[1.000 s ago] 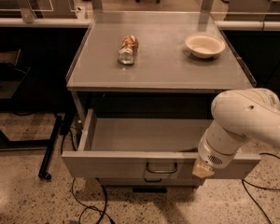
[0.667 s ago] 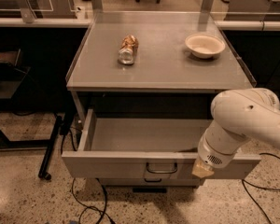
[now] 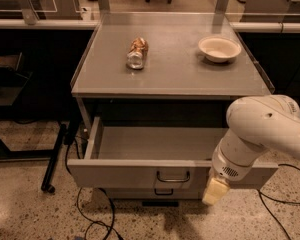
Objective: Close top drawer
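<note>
The top drawer (image 3: 140, 173) is a wide grey metal drawer, pulled far out of the cabinet, and its inside looks bare. A small dark wire handle (image 3: 173, 177) sits at the centre of its front panel. My white arm (image 3: 262, 134) reaches in from the right. My gripper (image 3: 213, 191) hangs in front of the right part of the drawer front, right of the handle. Its pale yellow tip shows.
The grey cabinet top (image 3: 180, 69) holds a crushed can (image 3: 137, 53) lying on its side and a cream bowl (image 3: 219, 48). A lower drawer handle (image 3: 163, 191) shows below. Black cables (image 3: 92, 209) trail on the speckled floor; a dark table leg (image 3: 54, 156) stands at left.
</note>
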Controlling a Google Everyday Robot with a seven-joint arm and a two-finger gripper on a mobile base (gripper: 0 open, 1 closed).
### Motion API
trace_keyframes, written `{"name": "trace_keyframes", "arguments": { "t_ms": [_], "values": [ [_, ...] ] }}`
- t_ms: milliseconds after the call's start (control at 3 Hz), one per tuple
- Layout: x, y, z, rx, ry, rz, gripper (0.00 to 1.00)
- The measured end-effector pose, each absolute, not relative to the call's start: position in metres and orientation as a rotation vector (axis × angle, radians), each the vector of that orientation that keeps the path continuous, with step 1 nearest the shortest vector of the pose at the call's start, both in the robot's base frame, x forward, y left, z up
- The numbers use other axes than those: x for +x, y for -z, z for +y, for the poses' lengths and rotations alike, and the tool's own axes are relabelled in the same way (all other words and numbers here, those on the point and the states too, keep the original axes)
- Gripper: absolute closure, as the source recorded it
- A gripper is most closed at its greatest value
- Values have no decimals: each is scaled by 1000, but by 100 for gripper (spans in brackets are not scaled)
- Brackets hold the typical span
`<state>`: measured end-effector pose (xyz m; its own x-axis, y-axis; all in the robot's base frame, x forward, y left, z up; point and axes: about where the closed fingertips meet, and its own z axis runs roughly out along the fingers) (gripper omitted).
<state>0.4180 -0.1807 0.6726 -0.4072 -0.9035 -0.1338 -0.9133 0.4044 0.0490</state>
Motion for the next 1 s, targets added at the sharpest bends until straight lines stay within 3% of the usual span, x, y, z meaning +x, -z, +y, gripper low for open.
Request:
{"name": "trace_keyframes", "arguments": {
  "t_ms": [667, 1000],
  "values": [
    [418, -673, -181, -1660, -175, 2560, 0],
    [418, -673, -181, -1660, -175, 2560, 18]
  ]
}}
